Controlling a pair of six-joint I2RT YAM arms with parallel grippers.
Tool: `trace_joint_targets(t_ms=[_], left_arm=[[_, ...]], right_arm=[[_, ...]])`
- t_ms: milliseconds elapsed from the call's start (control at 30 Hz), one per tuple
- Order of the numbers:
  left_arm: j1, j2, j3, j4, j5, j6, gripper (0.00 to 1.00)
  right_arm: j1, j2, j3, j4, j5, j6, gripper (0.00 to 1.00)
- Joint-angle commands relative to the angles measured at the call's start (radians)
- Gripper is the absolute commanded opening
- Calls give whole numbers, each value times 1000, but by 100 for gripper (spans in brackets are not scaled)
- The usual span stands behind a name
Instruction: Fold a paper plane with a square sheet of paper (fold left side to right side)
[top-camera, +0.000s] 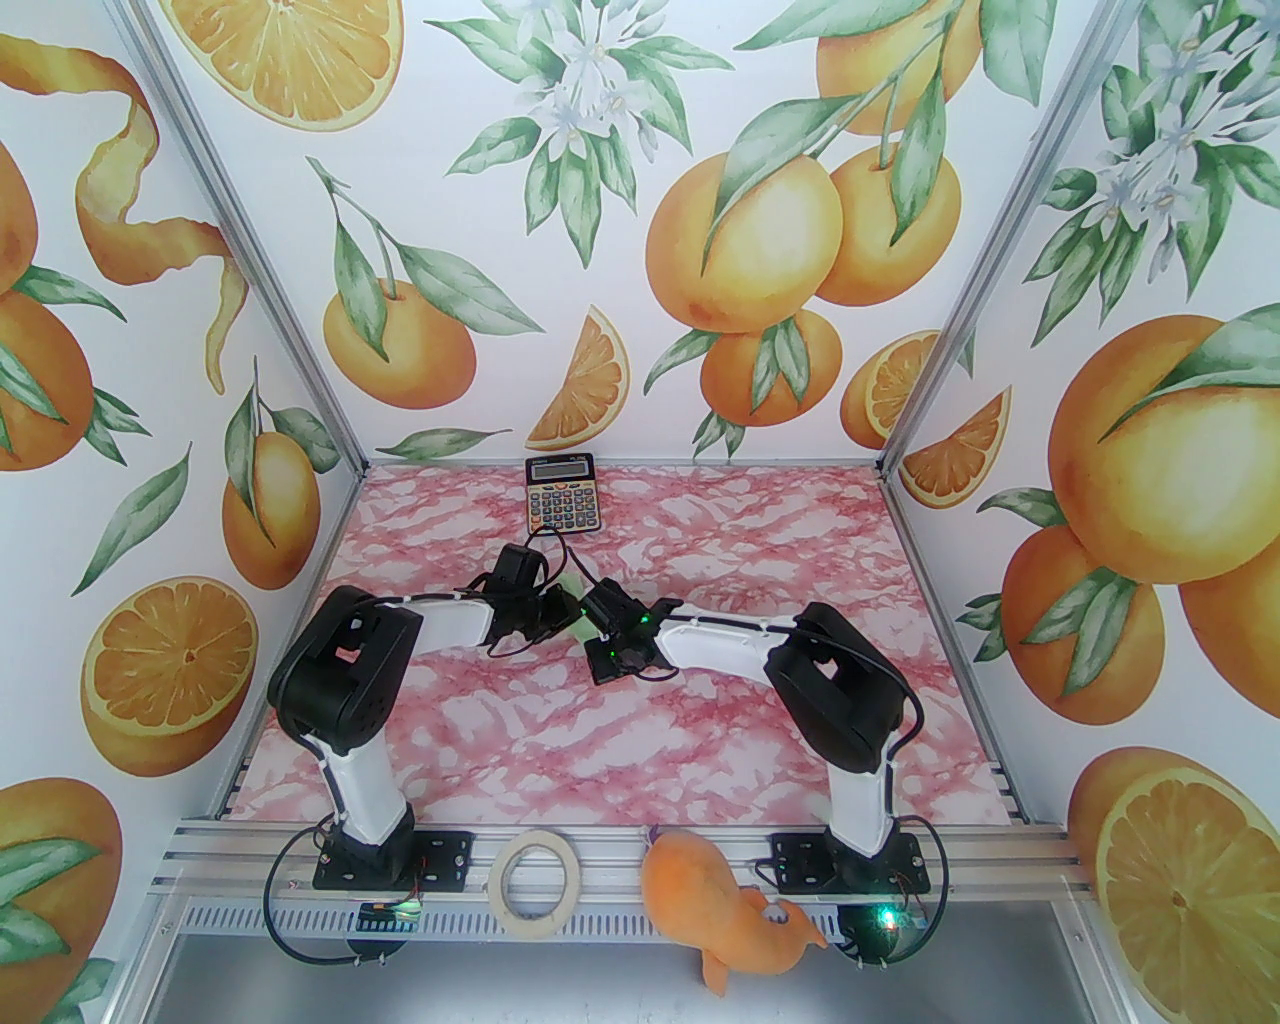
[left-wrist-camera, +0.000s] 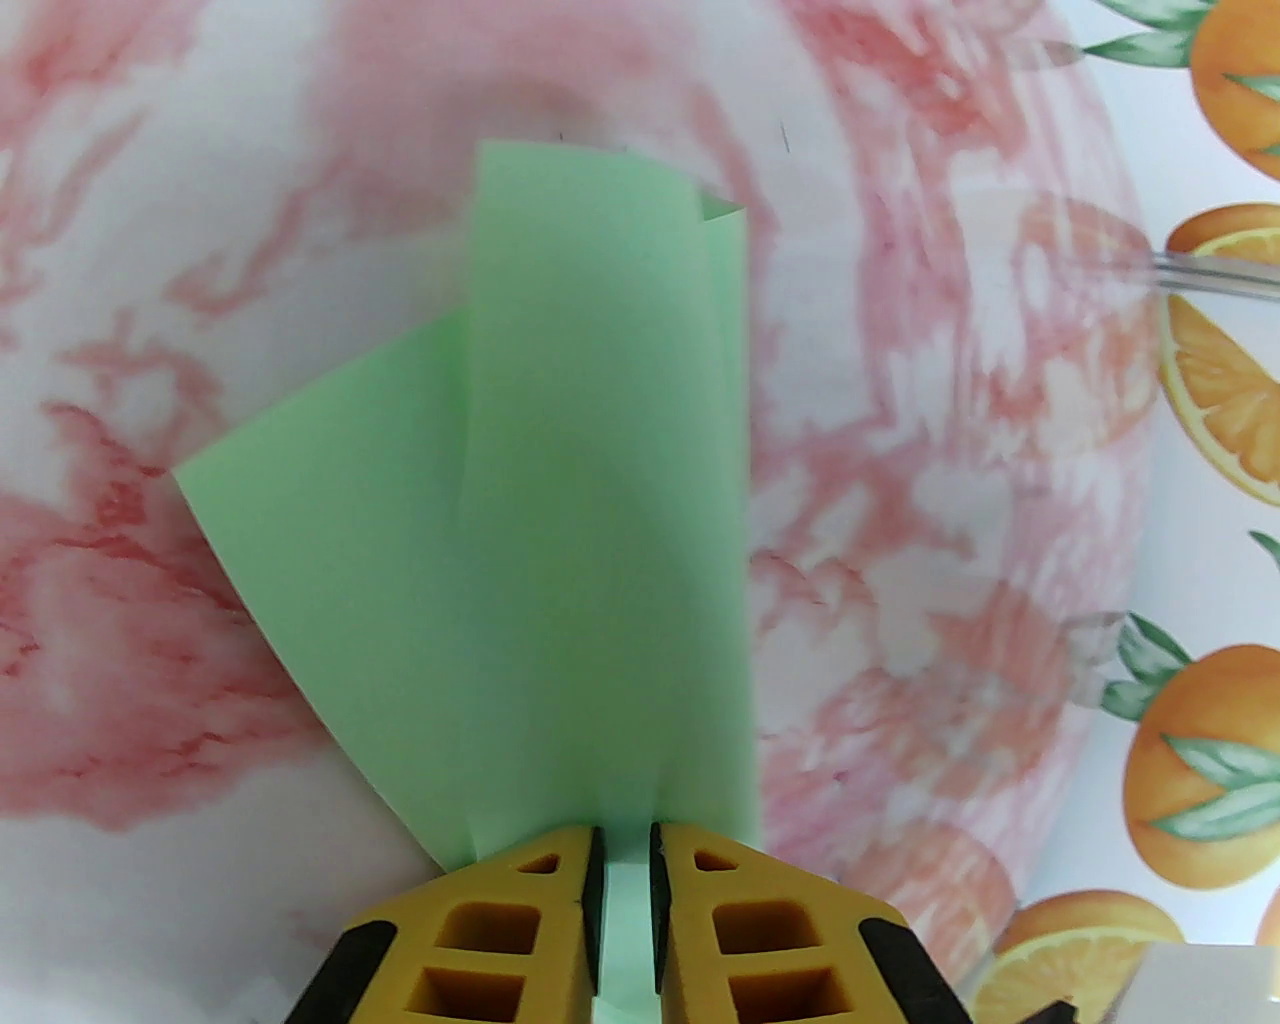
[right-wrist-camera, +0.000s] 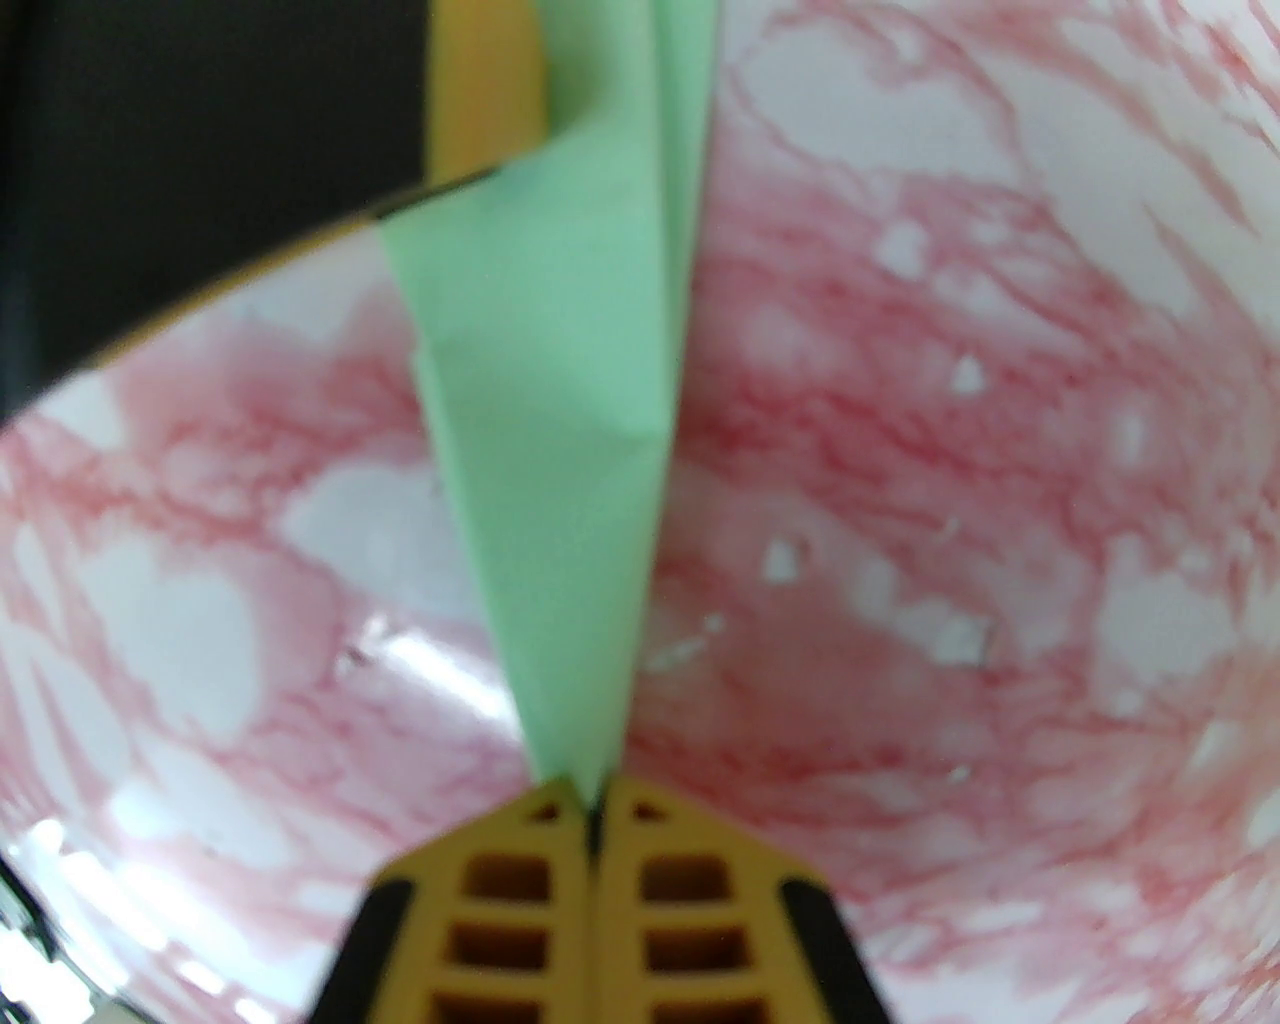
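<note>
Right gripper (right-wrist-camera: 590, 797) pinches the nose of the flimsy paper plane (right-wrist-camera: 560, 450); left gripper (left-wrist-camera: 627, 845) straddles its folded tail, likely the looser hold, grip unclear.

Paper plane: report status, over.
Right gripper shut on paper plane at its pointed tip. Left gripper narrow around it, grip unconfirmed. Calculator far back, no obstruction.

The left arm (top-camera: 345, 665) and right arm (top-camera: 835, 685) share one build: glossy white tubular links, bulky black joint housings and flat black base plates (top-camera: 395, 860). Thin black cables (top-camera: 267, 893) loop out from each base. The left gripper (left-wrist-camera: 625, 835) and right gripper (right-wrist-camera: 590, 795) have yellow-orange fingers (left-wrist-camera: 500, 925) pierced by rectangular windows and lined with black pads (left-wrist-camera: 597, 880).
</note>
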Motion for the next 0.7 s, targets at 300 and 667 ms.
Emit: trace_joint_targets(t_ms=[300, 667], left_arm=[[1, 41, 56, -84, -84, 112, 15], [8, 71, 104, -117, -104, 168, 15]], right_arm=[[19, 28, -16, -27, 18, -23, 4], [22, 27, -12, -29, 24, -31, 6]])
